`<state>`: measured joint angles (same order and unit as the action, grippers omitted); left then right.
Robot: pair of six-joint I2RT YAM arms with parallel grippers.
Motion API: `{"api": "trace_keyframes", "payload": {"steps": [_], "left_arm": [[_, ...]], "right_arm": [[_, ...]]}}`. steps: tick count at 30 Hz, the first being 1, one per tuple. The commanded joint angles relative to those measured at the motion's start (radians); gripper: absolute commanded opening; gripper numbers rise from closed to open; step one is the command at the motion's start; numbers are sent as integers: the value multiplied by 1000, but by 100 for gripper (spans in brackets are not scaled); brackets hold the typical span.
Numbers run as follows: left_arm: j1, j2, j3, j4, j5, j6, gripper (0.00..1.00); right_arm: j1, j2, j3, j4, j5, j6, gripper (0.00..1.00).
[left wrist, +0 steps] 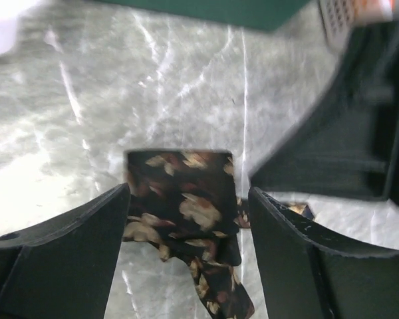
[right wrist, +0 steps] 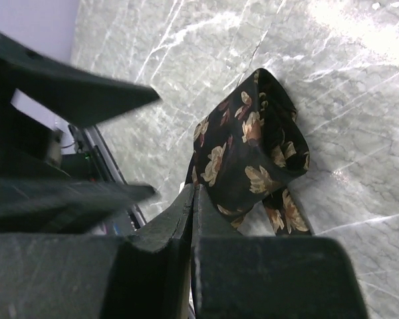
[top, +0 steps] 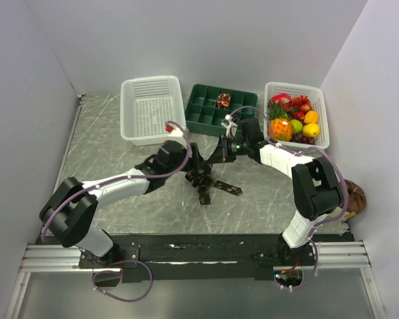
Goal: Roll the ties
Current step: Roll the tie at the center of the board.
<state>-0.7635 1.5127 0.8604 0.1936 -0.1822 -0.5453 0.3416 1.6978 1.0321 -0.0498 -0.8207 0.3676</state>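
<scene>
Because the tie (top: 213,186) is thin, limp cloth, it looks from where I stand like something that sags and unwinds the moment nothing pins it. It lies in the middle of the marbled tabletop (top: 106,146), between the two arms. It is dark with tan flowers, one part folded up into a loose loop and two tails splayed toward the near edge.

The left claw (left wrist: 187,199) is spread wide, one finger on each side of the folded part, and it holds nothing (whether a pad brushes the cloth I can't tell). The right claw (right wrist: 193,193) has its fingers pressed flat together, and the edge of the loop seems to be nipped at their tips. From there the fabric hangs down toward the tabletop.

Light as the tie is, weight is no worry, but slip is. I'd judge the weave smooth enough to slide out of a shallow pinch, and the layers free to creep over one another. To my eye the best hold is across the full width of the folded bundle, through every layer at once. A single edge or a tail would only lift and leave the roll slack.

A rolled tie (top: 223,100) sits in the green tray (top: 199,113) at the back.
</scene>
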Motion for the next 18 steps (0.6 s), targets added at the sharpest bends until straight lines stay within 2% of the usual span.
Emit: {"api": "trace_keyframes", "payload": {"steps": [1,7,12,18], "left_arm": [[113,-60,-29,60,174,-91,77],[185,-13,-64,79,291,-157,98],[233,46,-101,180,426,-243,99],[259,161,-112,260,500,-309,99]], "right_arm": [[48,20,69,-74,64,-59,3],[60,55,56,-102,130,-56,2],[80,68,49,-130,184,-71,2],[99,82,36,-160,245,-70,2]]}}
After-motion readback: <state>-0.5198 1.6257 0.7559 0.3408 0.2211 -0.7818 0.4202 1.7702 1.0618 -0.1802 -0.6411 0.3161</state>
